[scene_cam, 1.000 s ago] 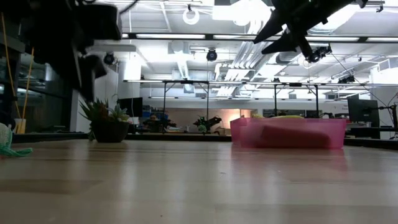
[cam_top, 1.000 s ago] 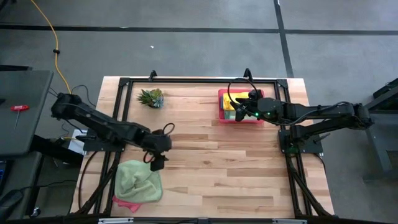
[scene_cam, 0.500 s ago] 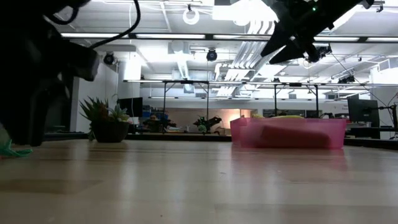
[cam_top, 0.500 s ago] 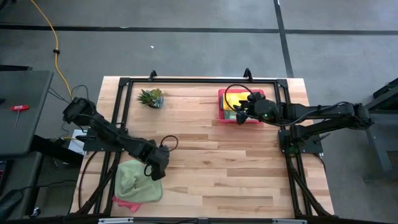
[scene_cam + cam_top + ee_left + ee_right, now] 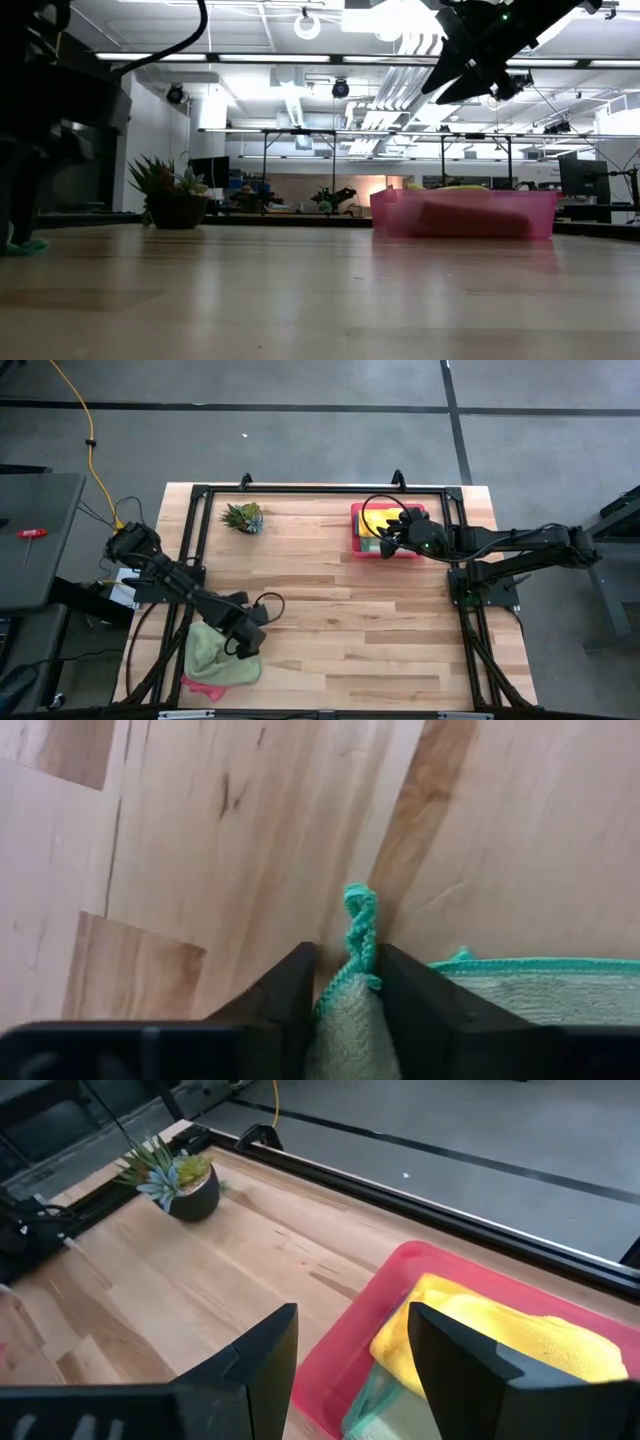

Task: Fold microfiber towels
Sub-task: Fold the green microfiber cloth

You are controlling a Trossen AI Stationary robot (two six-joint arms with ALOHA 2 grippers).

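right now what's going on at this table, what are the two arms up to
The left gripper is down at the near left corner of the table, pinching a corner of the light green towel between its fingers. That towel lies rumpled on top of a pink towel, not yet folded. The right gripper hangs open above the pink tray at the far side, which holds a yellow towel and another greenish cloth. A small potted plant stands at the far left.

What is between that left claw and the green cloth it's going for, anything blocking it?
Nothing visible. The left gripper already has a corner of the light green towel pinched between its fingers, at the table's near left corner. The right gripper hovers open over the pink tray.
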